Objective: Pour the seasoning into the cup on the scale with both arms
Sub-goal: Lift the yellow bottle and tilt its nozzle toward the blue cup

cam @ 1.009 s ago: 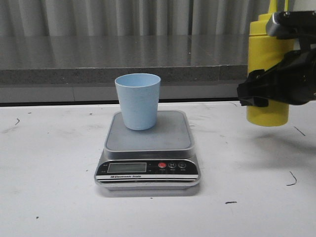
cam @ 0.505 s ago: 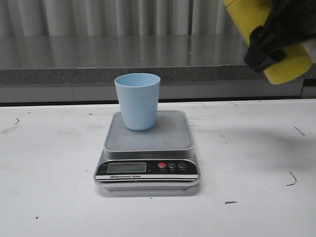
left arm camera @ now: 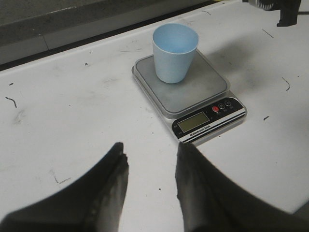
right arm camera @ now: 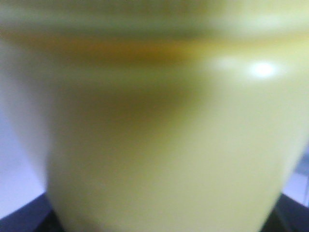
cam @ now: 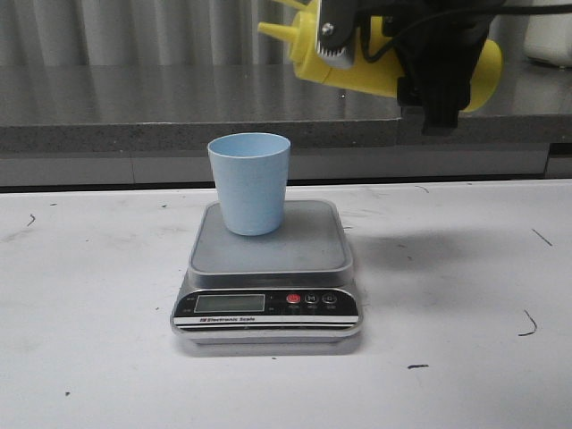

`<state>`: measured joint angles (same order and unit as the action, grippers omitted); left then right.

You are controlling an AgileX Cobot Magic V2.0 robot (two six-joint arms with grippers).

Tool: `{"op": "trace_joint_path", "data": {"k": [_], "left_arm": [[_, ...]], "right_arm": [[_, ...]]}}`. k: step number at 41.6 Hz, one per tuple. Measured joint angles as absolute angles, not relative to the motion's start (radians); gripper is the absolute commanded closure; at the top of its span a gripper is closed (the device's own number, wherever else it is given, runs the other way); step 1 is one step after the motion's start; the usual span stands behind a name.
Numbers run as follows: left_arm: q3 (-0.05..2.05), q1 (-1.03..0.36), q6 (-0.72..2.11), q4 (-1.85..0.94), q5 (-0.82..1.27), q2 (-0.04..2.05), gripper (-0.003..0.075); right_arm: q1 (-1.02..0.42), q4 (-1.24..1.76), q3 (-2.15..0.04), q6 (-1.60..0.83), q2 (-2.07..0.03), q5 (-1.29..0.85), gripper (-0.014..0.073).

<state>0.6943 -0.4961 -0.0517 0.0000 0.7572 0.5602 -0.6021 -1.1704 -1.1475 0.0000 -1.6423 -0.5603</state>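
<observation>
The pale blue cup [cam: 250, 181] stands upright on the silver-grey scale [cam: 268, 259] at the table's middle; both also show in the left wrist view, the cup [left arm camera: 175, 52] on the scale [left arm camera: 193, 92]. My right gripper [cam: 438, 67] is shut on the yellow seasoning bottle [cam: 357, 61], held high and tipped nearly level, its nozzle pointing left, above and just right of the cup. The bottle [right arm camera: 159, 145] fills the right wrist view. My left gripper [left arm camera: 149, 162] is open and empty above the table, near the scale's front.
A grey raised ledge [cam: 179, 107] runs behind the table under a corrugated wall. A white object [cam: 550, 36] stands at the far right on the ledge. The white tabletop [cam: 89, 340] has small dark marks.
My right gripper has lifted the bottle from upright at the right, tipped it over and carried it left, so its nozzle now points towards the space above the cup.
</observation>
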Motion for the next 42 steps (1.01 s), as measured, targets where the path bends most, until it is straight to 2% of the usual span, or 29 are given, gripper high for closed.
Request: {"op": "trace_joint_path", "data": {"k": [22,35,42], "left_arm": [[0.694,-0.496,-0.052,0.0,0.757,0.56,0.0479],[0.694,-0.496,-0.052,0.0,0.757,0.56,0.0479],[0.694,-0.496,-0.052,0.0,0.757,0.56,0.0479]], "right_arm": [[-0.62,-1.715,-1.147,0.0,-1.69,-0.575,0.0193],[-0.62,-1.748,-1.147,0.006,-1.69,-0.575,0.0193],[-0.62,-1.649,-1.147,0.07,-1.69,-0.575,0.0193]]}}
